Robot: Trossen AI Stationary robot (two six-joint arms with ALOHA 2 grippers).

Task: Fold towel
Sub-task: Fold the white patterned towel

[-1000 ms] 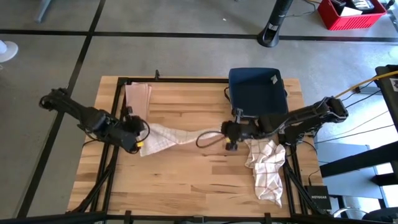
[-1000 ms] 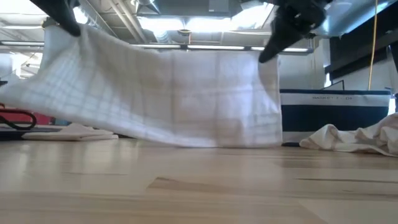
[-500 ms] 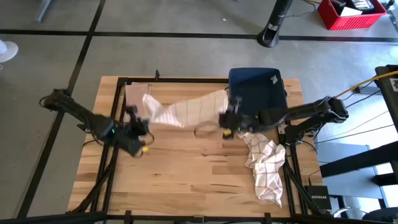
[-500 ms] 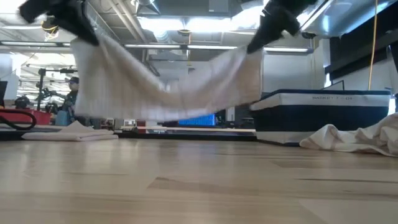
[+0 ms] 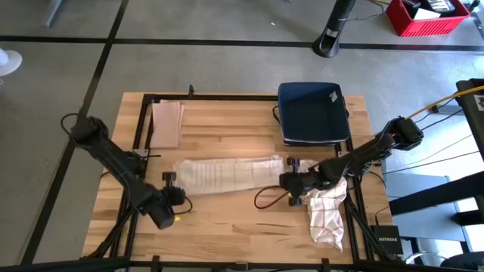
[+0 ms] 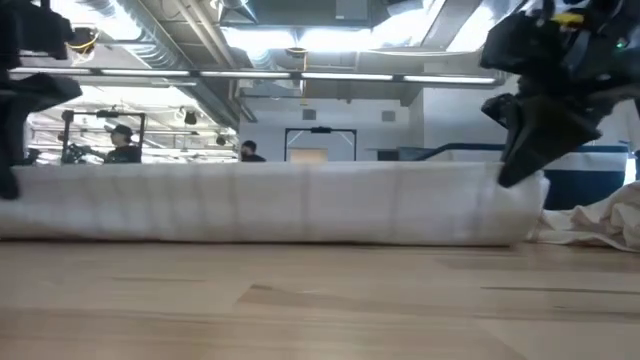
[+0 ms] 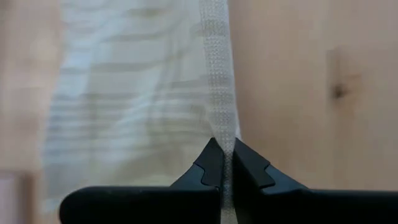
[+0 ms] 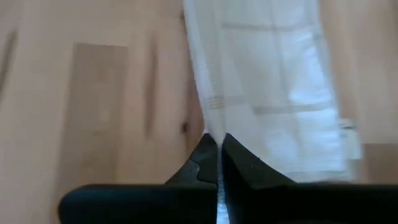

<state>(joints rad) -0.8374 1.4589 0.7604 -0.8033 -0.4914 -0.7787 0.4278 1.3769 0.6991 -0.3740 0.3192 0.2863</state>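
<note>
The counter [image 5: 227,227] now carries part of the towel [image 5: 227,173] mid-surface, its near edge still held up (a moment ago it hung in the air). Left end effector [image 5: 169,180] and right end effector [image 5: 290,181] each pinch a corner; no fold looks laid yet.

distant people [image 6: 125,143] too small

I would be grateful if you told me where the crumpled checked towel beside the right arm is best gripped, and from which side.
Probably the crumpled checked towel is best taken at its near end, coming straight down from above. That end lies bare on the table, while its far end sits under the right gripper, which is shut on the stretched towel. Its folds stand up, giving fingers an edge to pinch.
</note>
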